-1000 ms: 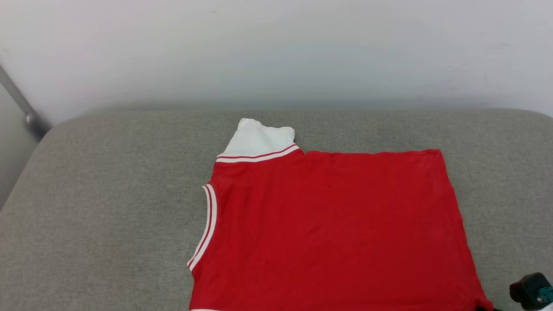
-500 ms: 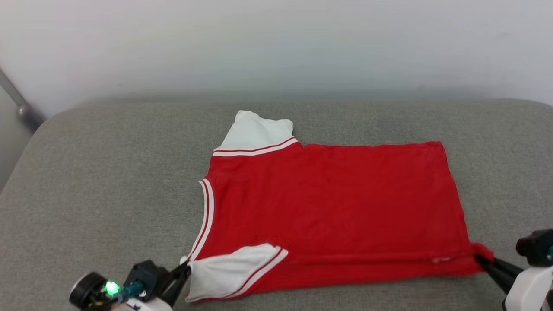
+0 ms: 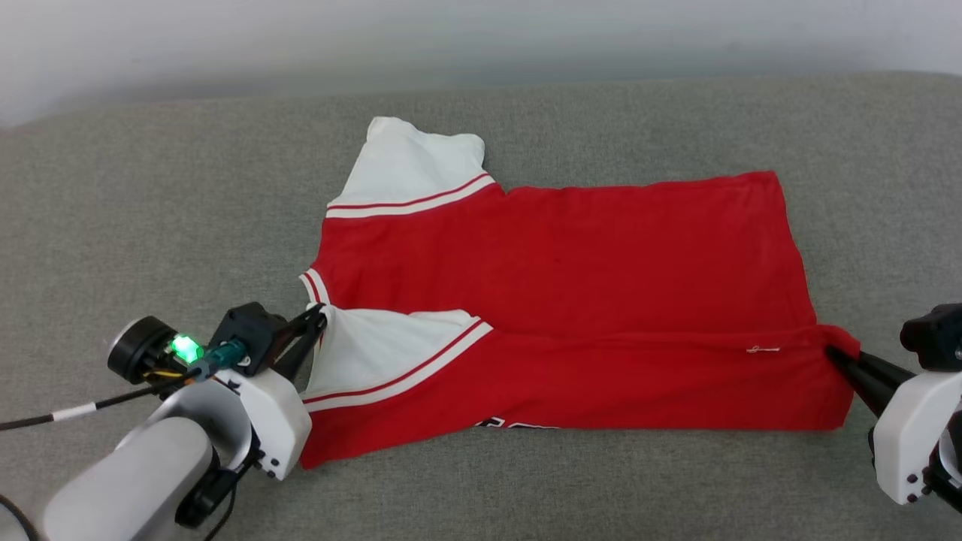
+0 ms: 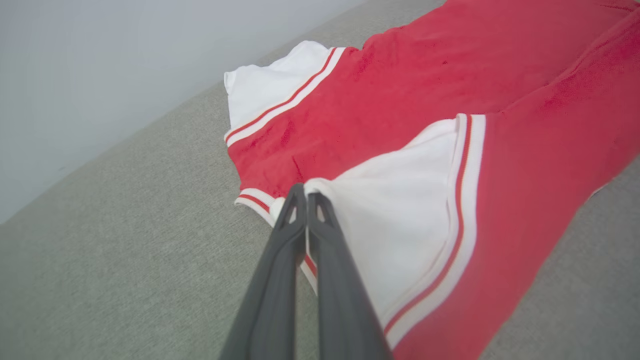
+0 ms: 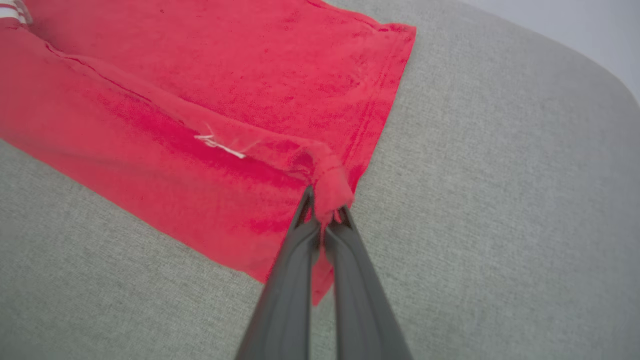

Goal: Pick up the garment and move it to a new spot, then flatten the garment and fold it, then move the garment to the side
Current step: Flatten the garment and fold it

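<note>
Both arms are on the shirt (image 3: pixel 571 255) right now. It lies spread on the grey cushion (image 3: pixel 150 225), long axis running side to side, collar end towards the robot's left and hem end towards its right. The left tool (image 3: pixel 316 319) is pinched tight on the edge of the near sleeve (image 3: pixel 376 353), white cloth caught between its fingertips in the left wrist view. The right tool (image 3: pixel 834 353) is clamped on a bunched red hem corner (image 5: pixel 330 185).

The near long edge is already turned up and over, with a sliver of black numerals (image 3: pixel 518 424) peeking out underneath. So this looks like the fold in progress, one tool at each end of that edge.

What matters now is that the far long edge lies straight ahead of both tools, away from the robot, with the far sleeve (image 3: pixel 409 161) poking out beyond it. Both ends probably need to travel forward together to keep the crease straight.

There is bare cushion beyond the far edge up to the wall (image 3: pixel 451 37), and plenty more out to the left.
</note>
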Motion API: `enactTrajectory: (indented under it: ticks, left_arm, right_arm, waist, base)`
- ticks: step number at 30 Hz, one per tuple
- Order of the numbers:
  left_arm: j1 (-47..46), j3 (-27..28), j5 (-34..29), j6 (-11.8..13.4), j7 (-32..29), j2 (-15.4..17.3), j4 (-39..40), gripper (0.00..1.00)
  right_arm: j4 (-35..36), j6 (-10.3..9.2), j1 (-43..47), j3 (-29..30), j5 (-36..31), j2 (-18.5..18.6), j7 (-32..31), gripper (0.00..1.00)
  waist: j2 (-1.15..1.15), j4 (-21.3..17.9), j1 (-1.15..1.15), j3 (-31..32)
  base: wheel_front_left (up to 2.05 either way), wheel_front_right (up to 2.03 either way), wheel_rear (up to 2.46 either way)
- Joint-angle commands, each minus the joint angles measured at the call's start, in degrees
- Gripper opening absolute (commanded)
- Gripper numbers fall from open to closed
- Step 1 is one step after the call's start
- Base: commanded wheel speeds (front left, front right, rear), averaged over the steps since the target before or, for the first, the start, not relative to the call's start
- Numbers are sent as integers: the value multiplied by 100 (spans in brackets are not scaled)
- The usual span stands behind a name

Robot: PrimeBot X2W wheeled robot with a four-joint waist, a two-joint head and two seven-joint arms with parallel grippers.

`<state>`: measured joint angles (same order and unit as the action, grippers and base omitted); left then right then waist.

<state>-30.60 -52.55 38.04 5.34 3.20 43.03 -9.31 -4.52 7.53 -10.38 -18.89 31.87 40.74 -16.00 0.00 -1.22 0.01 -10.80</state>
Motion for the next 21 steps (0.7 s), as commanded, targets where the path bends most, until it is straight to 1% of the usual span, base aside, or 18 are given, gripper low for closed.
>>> enactTrajectory:
  ticks: [1,9,13,16,17,18,19,20,21]
  left_arm:
    - [-193,25,-53,-80,27,-28,-202,0]
    - [-700,-59,-134,-481,84,-286,-1123,0]
    - [-811,-143,-149,-683,172,-431,-1588,0]
    - [-804,-187,-101,-777,245,-536,-1872,0]
    - [-795,-200,-87,-809,271,-563,-1963,0]
    - [-795,-195,-82,-818,329,-588,-2034,0]
    - [-800,-196,-99,-816,376,-605,-2084,39]
    - [-845,-191,-175,-788,481,-619,-2106,100]
    - [-874,-164,-155,-778,548,-646,-2119,100]
  right_arm:
    - [-84,-7,-230,-86,-45,-55,-87,0]
    - [-715,-7,-909,-547,-8,-151,-271,0]
    - [-1030,-7,-1080,-854,59,-153,-253,0]
    - [-1168,-7,-1154,-967,155,-188,-140,0]
    - [-1188,-7,-1165,-1008,192,-188,-95,20]
    - [-1198,-7,-1180,-1045,211,-177,-53,43]
    - [-1200,-7,-1192,-1065,238,-163,-3,91]
    - [-1199,-7,-1197,-1068,257,-146,68,100]
    - [-1195,-7,-1186,-1076,263,-123,115,100]
  waist:
    - [0,-112,-1,-353]
    - [0,-145,-1,-835]
    - [0,-130,-1,-885]
    - [0,-116,-1,-811]
    - [0,-111,-1,-763]
    - [0,-104,-1,-709]
    - [0,-96,-1,-647]
    - [0,-81,-1,-575]
    - [0,-64,-1,-508]
  base:
    - [0,0,0]
    - [0,0,0]
    - [0,0,0]
    - [0,0,0]
    - [0,0,0]
    - [0,0,0]
    - [0,0,0]
    - [0,0,0]
    - [0,0,0]
